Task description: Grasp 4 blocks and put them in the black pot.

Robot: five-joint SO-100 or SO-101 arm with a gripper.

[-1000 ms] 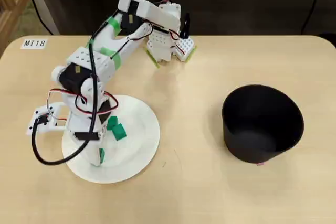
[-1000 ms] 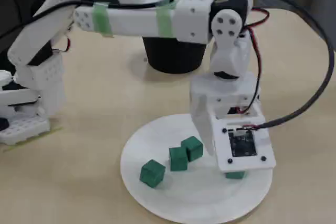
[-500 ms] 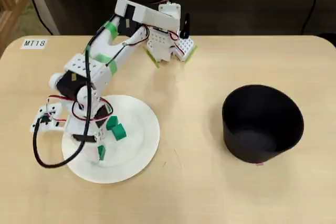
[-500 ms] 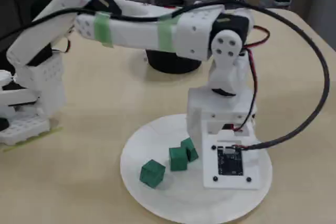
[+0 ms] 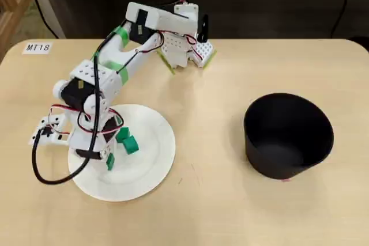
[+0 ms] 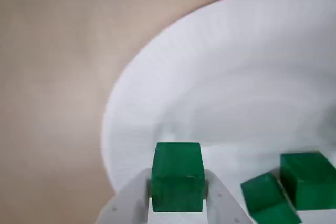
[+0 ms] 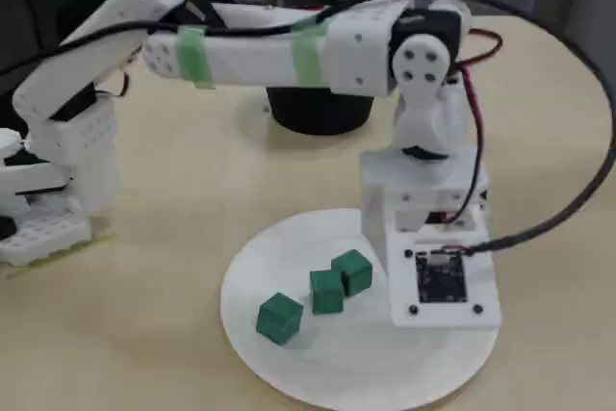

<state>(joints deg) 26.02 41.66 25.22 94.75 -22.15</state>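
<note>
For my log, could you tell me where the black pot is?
In the overhead view, the black pot stands right of the white plate.

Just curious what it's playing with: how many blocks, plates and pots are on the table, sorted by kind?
Green blocks: 4 (three loose on the plate, one between the fingers of the gripper)
White plate: 1
Black pot: 1
Total: 6
</note>
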